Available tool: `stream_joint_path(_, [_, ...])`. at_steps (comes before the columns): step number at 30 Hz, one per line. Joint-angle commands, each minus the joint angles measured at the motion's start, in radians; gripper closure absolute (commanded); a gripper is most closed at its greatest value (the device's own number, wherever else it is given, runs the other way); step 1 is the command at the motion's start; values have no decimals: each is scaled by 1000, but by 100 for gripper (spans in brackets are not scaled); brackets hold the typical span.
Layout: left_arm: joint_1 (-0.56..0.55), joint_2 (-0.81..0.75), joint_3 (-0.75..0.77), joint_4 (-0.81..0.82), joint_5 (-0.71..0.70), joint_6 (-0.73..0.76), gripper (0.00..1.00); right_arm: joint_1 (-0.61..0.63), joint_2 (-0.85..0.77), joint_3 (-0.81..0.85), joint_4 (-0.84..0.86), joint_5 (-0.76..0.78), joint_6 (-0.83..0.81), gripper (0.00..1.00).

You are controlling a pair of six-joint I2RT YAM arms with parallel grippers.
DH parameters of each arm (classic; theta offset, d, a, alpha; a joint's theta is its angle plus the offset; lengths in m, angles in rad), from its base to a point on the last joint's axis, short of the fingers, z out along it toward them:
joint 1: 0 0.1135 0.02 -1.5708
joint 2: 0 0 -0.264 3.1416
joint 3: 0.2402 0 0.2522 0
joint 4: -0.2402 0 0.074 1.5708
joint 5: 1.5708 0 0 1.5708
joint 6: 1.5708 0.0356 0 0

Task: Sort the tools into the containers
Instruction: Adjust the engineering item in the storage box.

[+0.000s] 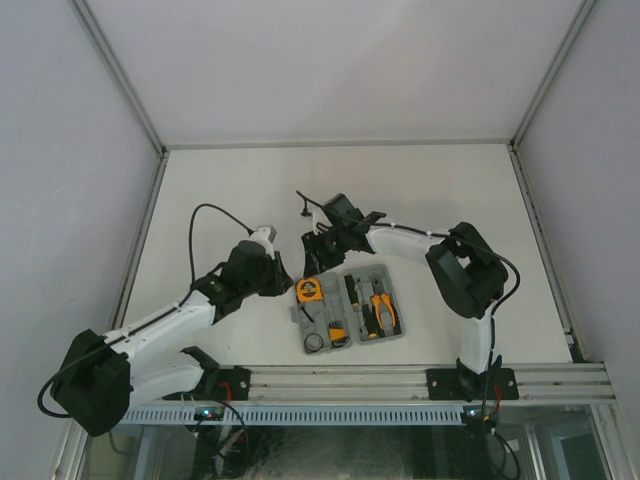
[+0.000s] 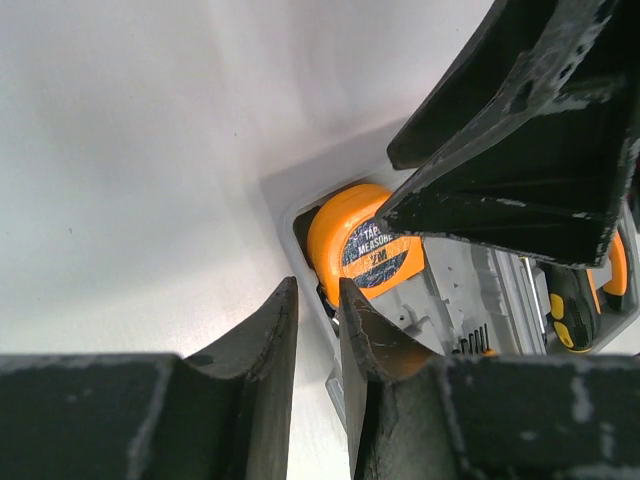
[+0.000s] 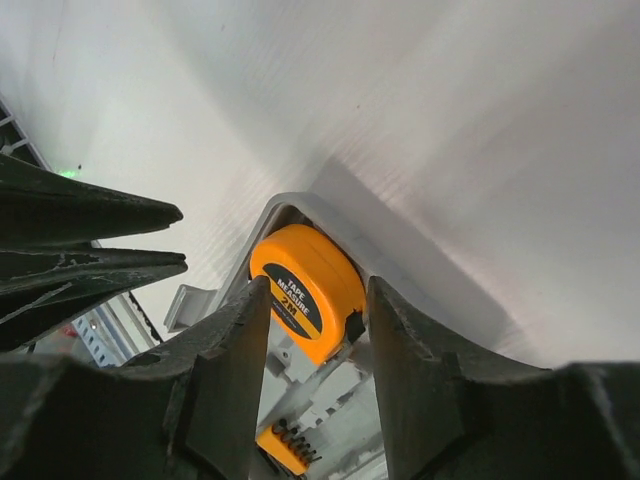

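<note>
The grey tool case (image 1: pixel 392 290) lies open in front of the arms. The orange tape measure (image 1: pixel 307 290) sits tilted in the far left corner of its left half. The hex-key set (image 1: pixel 338 333) and black ring (image 1: pixel 315 343) lie in that half, and the pliers (image 1: pixel 381 312) and a screwdriver (image 1: pixel 352 292) lie in the right half. My right gripper (image 3: pixel 318 290) is open, its fingers just above the tape measure (image 3: pixel 305 285). My left gripper (image 2: pixel 318 290) is almost shut and empty, over the case's left rim (image 2: pixel 340 400) next to the tape measure (image 2: pixel 365 245).
The two grippers are close together over the case's far left corner; the right fingers (image 2: pixel 520 130) fill the top right of the left wrist view. A metal rail (image 1: pixel 400 380) runs along the near table edge. White walls enclose the table.
</note>
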Motion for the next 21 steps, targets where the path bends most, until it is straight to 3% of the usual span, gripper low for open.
stream_joint_path(1, [7,8,-2,39,10,-1,73,7,-91,27,-7,86,-15,57])
stream_joint_path(8, [6,50,25,42,28,3,72,34,-141,27,-90,268,22,59])
stream_joint_path(21, [5,171,110,72,61,49,73,111,-111,16,-83,278,36,68])
